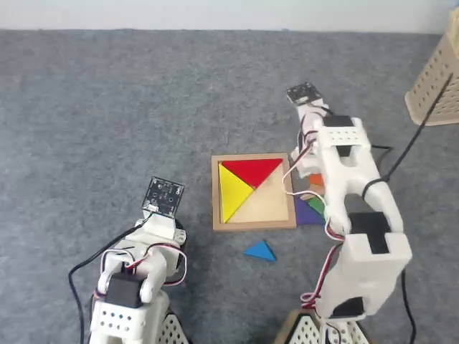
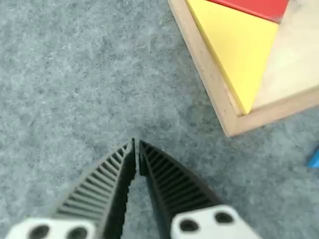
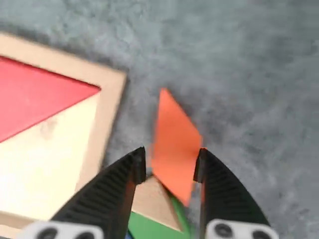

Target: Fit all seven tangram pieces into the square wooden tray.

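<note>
So the square wooden tray (image 1: 254, 225) sits mid-worktop (image 1: 107, 107) on that grey felt-like surface, and it's got two pieces in it: the red triangle (image 1: 251, 172) along the far side and the yellow triangle (image 1: 232, 192) along the side facing the left arm (image 1: 136, 276). The rest of the tray floor is bare wood. A blue triangle (image 1: 260, 251) lies loose on the worktop just outside the near rim. Left pincer (image 2: 135, 145) is pretty much closed with nothing in it, hovering over bare grey close to the tray's corner. The right arm (image 1: 351, 179) reaches in along the tray's other side, where the leftover pieces are bunched up, including a purple one (image 1: 310, 211). Right pincer (image 3: 169, 160) is right down at the orange parallelogram (image 3: 172, 134), which lies just beside the tray's outer rim and overlaps a tan piece (image 3: 149, 199) and a green one (image 3: 149, 226). Honestly can't tell if it's actually got hold of the orange one.
</note>
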